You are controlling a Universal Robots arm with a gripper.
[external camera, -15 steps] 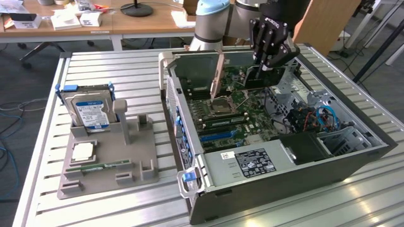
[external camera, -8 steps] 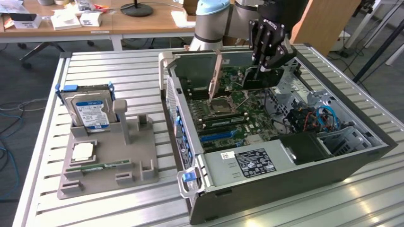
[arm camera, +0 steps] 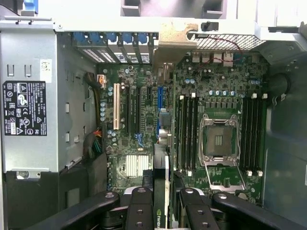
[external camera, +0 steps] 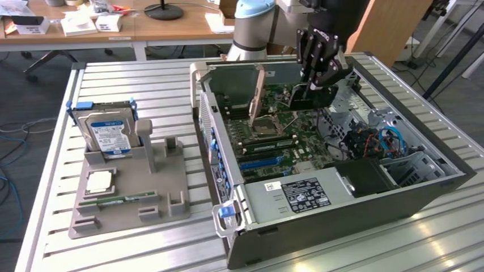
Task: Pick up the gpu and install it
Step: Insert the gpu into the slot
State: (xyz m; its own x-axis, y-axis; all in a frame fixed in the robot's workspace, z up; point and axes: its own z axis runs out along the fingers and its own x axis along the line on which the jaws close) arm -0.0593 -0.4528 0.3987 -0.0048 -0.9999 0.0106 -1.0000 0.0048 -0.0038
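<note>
Slatted metal worktop (external camera: 128, 79) carries an open computer case (external camera: 355, 215) lying on its side, with a grey stand (external camera: 128, 195) beside it on the exterior view's left. The end effector (external camera: 318, 86) hangs inside the far part of the case, its 2 fingers (arm camera: 140, 208) narrowed onto the gpu (external camera: 306, 102). The card is held upright on edge above the motherboard (external camera: 261, 150). 1 hard drive (external camera: 110, 133) stands in the stand.

Thin, flat, dark rectangular gpu card (external camera: 259, 93) (arm camera: 169, 43). Stands upright on its long edge, just above centre of the exterior view. Seen edge-on in the wrist view: narrow strip with a green NVIDIA mark.
</note>
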